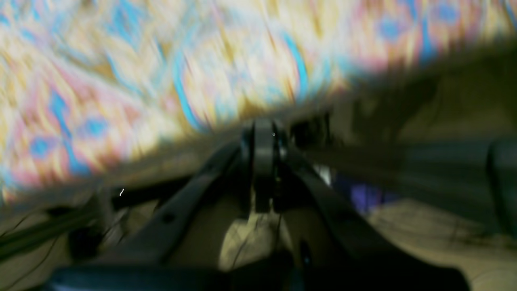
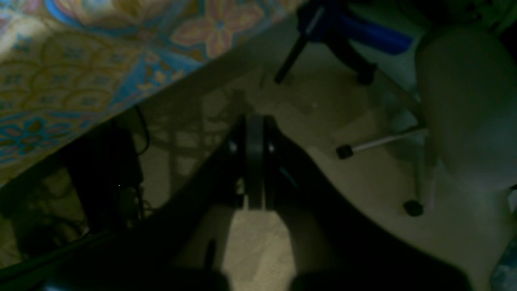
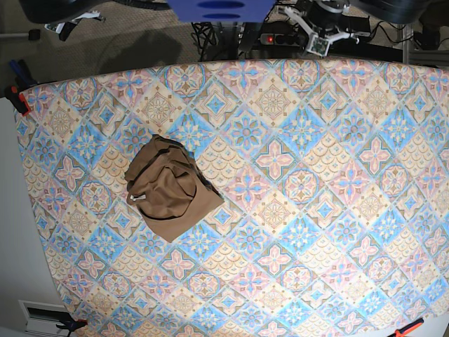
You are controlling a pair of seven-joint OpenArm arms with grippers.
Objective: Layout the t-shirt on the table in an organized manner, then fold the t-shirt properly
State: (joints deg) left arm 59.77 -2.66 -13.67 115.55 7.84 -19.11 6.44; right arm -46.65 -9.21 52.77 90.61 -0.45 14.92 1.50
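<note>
Beige carpeted floor (image 2: 355, 121), pale grey plastic chair (image 2: 464, 109) at 3 o'clock, blue-and-black clamp (image 2: 355, 28) at 1 o'clock, dim light

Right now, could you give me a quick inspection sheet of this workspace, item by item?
Surface: table covered in a pastel diamond-tile floral cloth, lying flat.
Job's things: tan-brown t-shirt bunched in a heap on the table's left half in the base view, not spread out or folded; small white tag showing.
Clutter: nothing seen on the cloth besides the shirt.
Grippers: left gripper shut, empty, its view blurred; right gripper shut, empty, off the table's edge above the floor.
Cables: dark cables on the floor beyond the far edge.
Surroundings: clamps at the cloth's edges; chair legs on the carpet.
</note>
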